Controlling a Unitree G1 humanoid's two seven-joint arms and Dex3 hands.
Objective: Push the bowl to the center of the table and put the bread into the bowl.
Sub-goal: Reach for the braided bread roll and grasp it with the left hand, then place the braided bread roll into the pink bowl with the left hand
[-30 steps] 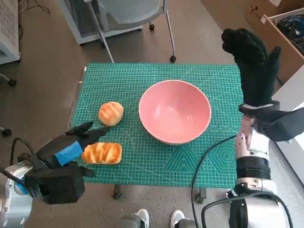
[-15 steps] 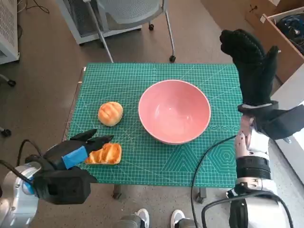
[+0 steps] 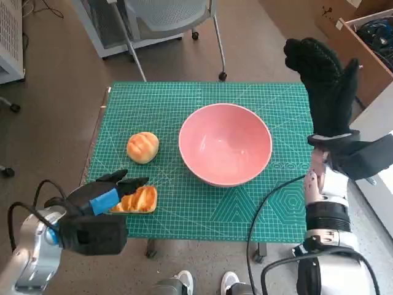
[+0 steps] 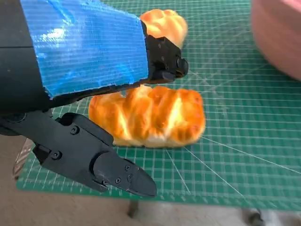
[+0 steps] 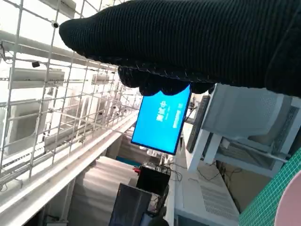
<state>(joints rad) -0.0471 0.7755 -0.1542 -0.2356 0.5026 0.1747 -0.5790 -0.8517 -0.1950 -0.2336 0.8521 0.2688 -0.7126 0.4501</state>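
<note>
Two hands show in the head view, one low at the left and one high at the right. Toward the lower left of that frame the left hand (image 3: 105, 195), black with blue tape over its back, reaches over the near end of the long bread loaf (image 3: 137, 200), its fingers (image 3: 126, 182) spread apart; the left wrist view puts the taped back above the loaf (image 4: 149, 115) and a black finger (image 4: 99, 162) beside it, but whether any finger touches the bread I cannot tell, and nothing is held. That loaf lies flat on the green cutting mat (image 3: 245, 212), near the mat's front edge at the lower left. A round bread roll (image 3: 143, 147) sits just beyond it, left of centre, apart from both loaf and hand; it also shows past the tape at the top of the left wrist picture (image 4: 162, 23). In the middle of the head frame stands the pink bowl (image 3: 225, 144), upright on the mat and apart from both breads, its blurred wall at the upper right of the left wrist view (image 4: 277, 35). At the upper right of the head view the right hand (image 3: 324, 83) in its black knitted glove is raised above the table's far right corner, fingers extended and holding nothing. Beyond the table, at the top of the frame, are an office chair's legs (image 3: 178, 27).
</note>
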